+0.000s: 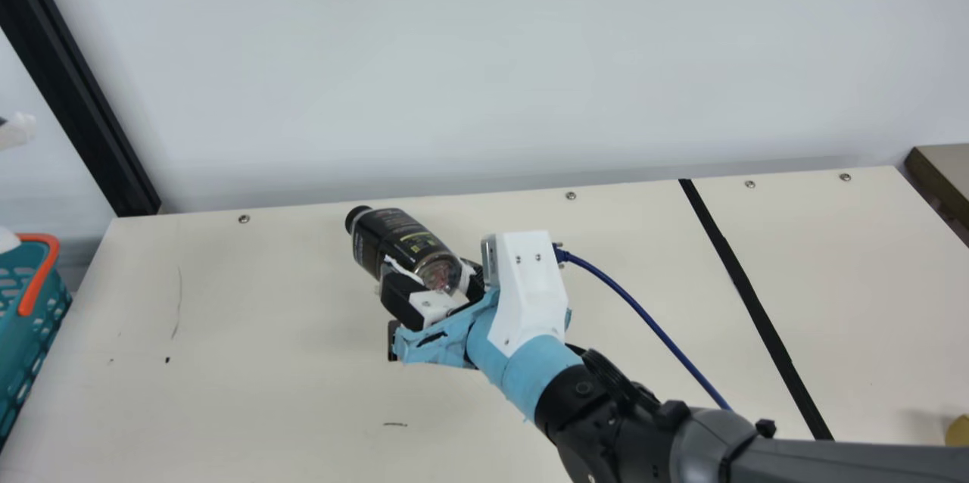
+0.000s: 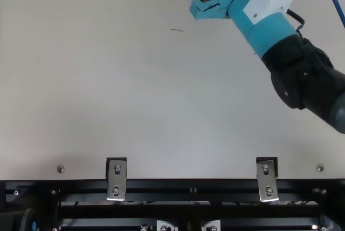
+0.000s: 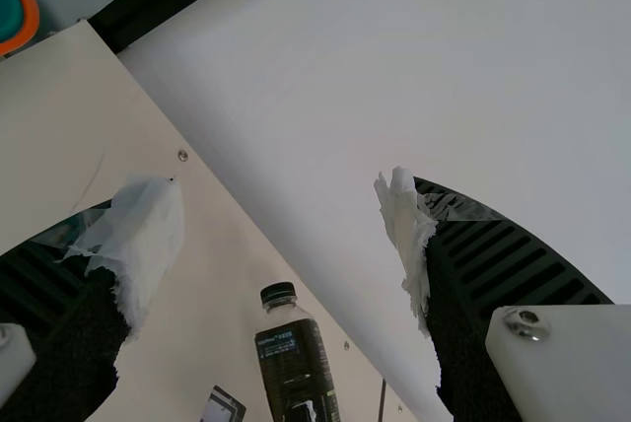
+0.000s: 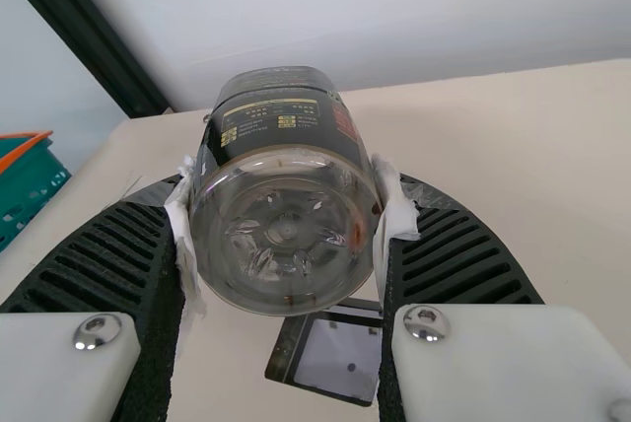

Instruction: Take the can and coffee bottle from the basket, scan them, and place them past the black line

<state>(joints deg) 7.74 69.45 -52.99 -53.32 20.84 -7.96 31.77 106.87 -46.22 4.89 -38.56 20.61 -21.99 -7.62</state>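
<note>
Black bottle [image 1: 400, 235] in right tool [image 1: 428, 271], gap to basket [image 1: 21, 324].

My jaws pinch the coffee bottle [image 4: 281, 195] from both sides, its clear base facing me, above the counter [image 4: 552, 136].

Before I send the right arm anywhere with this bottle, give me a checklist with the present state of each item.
1. Coffee bottle held between both fingers of the right gripper: ok.
2. Left gripper open, nothing between its fingers: ok.
3. Bottle's scan registered: cannot tell; the black-framed flat device lies on the table near it, but no scan result is readable.
4. Bottle past the black line: not ok, it is on the basket side.
5. Can past the line: cannot tell; a yellow object lies beyond it, cut off by the edge.
</note>
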